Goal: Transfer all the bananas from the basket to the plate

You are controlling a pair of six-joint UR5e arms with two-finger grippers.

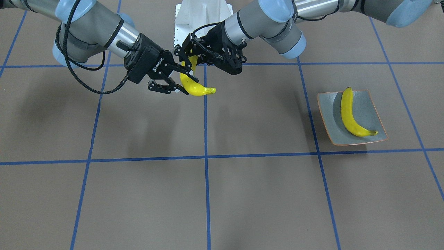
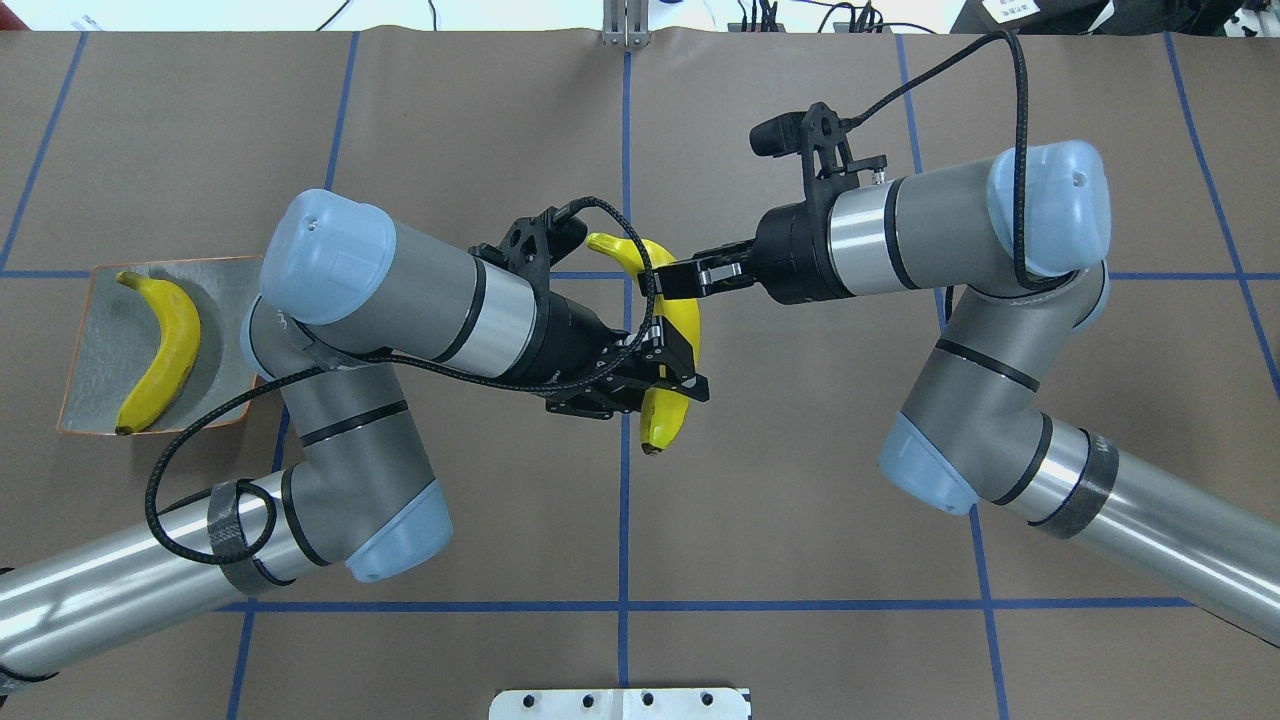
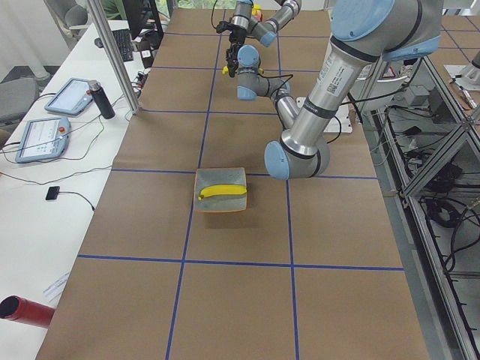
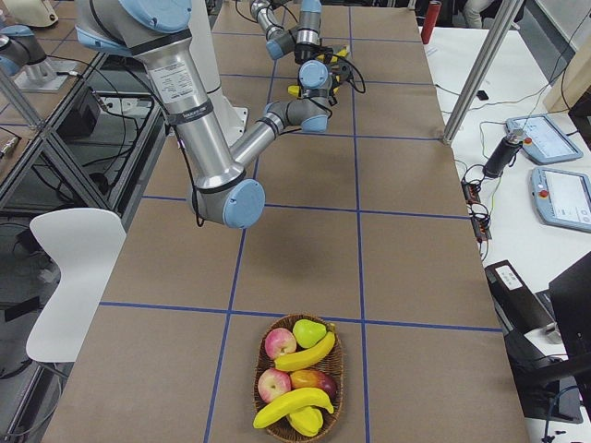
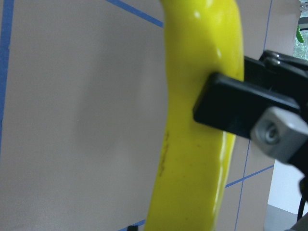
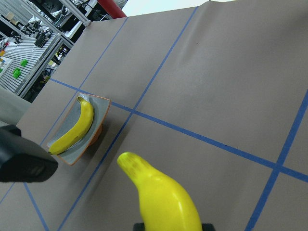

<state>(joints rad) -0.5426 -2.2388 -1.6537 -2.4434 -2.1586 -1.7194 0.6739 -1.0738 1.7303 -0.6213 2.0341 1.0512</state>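
My right gripper point(image 1: 185, 82) is shut on a yellow banana point(image 1: 196, 89) and holds it in the air above mid-table. My left gripper point(image 2: 675, 375) has its jaws around the nearer part of the same banana point(image 2: 680, 315); I cannot tell whether they press on it. The right gripper's finger pad point(image 5: 231, 110) lies against the banana in the left wrist view. A second banana point(image 1: 348, 114) lies on the grey-green, orange-rimmed plate point(image 1: 329, 114) on my left side. The basket point(image 4: 297, 434) on my right side holds two more bananas point(image 4: 305, 353).
The basket also holds apples point(image 4: 280, 343) and a pear point(image 4: 310, 330). Blue tape lines cross the brown table cover. The operators' side table with tablets point(image 3: 66, 96) and a red cylinder point(image 3: 22, 311) runs along the far edge.
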